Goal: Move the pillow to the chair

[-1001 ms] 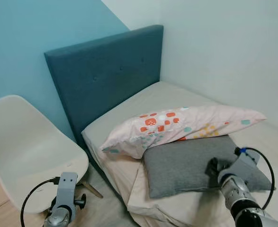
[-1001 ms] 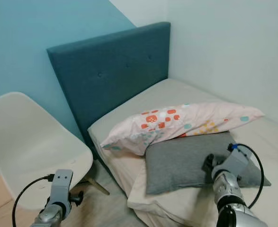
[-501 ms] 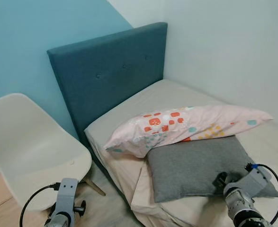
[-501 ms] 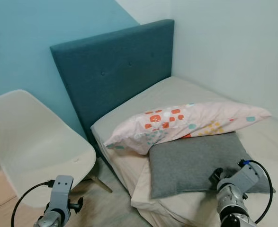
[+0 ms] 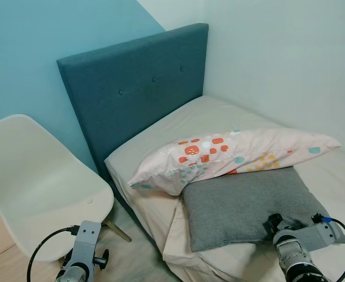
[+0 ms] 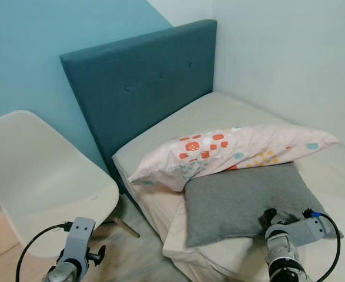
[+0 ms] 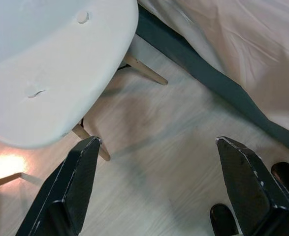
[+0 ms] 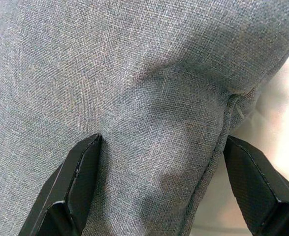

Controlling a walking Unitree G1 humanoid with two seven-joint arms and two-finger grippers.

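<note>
A pink pillow [image 5: 231, 154] with coloured dots lies across the bed, its lower edge resting on a grey pillow [image 5: 243, 202]. My right gripper [image 8: 161, 142] is open at the grey pillow's [image 8: 134, 88] near edge, one black finger on each side of a bulging corner, with the cloth close against them. The right wrist [image 5: 292, 242] hangs low over the bed's front edge. The white shell chair [image 5: 37, 182] stands left of the bed. My left gripper [image 7: 157, 143] is open above the wooden floor beside the chair's seat [image 7: 50, 73].
A blue padded headboard [image 5: 131, 88] stands behind the bed, and white walls close in the far right corner. The beige sheet [image 5: 160, 205] hangs over the mattress edge. The chair's wooden legs [image 7: 144, 71] splay out over the floor strip between chair and bed.
My right arm has sunk lower and drawn back to the grey pillow's near edge. The left arm has dropped a little. The view has shifted slightly; the pillows have not moved.
</note>
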